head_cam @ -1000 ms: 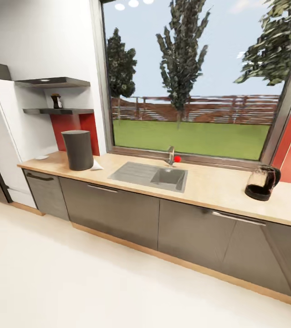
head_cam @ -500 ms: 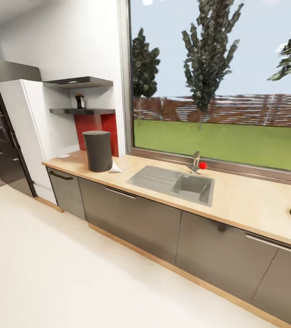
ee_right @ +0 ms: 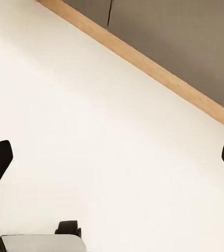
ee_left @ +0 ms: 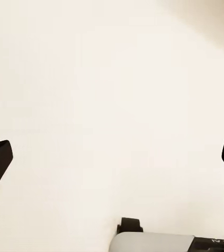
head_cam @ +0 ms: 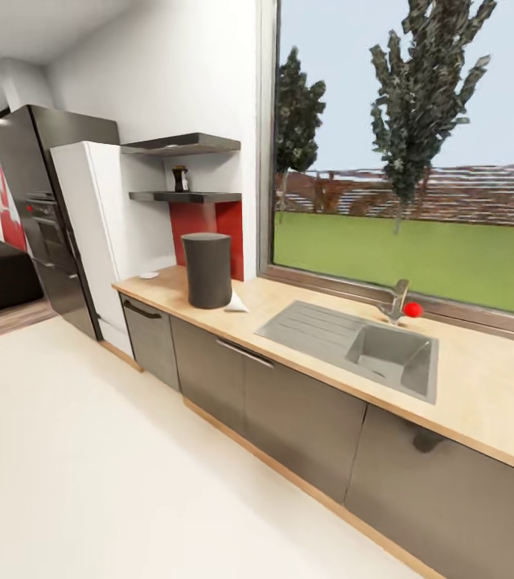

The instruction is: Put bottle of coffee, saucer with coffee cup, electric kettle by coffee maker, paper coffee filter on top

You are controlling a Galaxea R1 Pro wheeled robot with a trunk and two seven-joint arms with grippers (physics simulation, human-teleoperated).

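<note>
The tall dark grey coffee maker (head_cam: 207, 269) stands on the tan countertop (head_cam: 482, 386) near its left end. A small white paper coffee filter (head_cam: 236, 303) lies on the counter against its base. The flat white saucer (head_cam: 149, 275) rests at the counter's far left corner. Above, the dark bottle of coffee (head_cam: 180, 178) stands on the thin kitchen shelf (head_cam: 186, 196). The coffee cup and the electric kettle are out of view. My left gripper (ee_left: 112, 160) and right gripper (ee_right: 112, 160) both hang open above pale floor, holding nothing.
A steel sink (head_cam: 353, 346) with a tap (head_cam: 397, 299) and a red knob (head_cam: 413, 309) is set in the counter under the big window. A white fridge (head_cam: 96, 233) and a black oven column (head_cam: 47, 217) stand left of the counter. Grey cabinet fronts (ee_right: 185, 47) run along the floor.
The head camera has swung left: the counter scene slid right in the picture, the kettle left the view, and more of the oven column came in. Nothing on the counter has moved.
</note>
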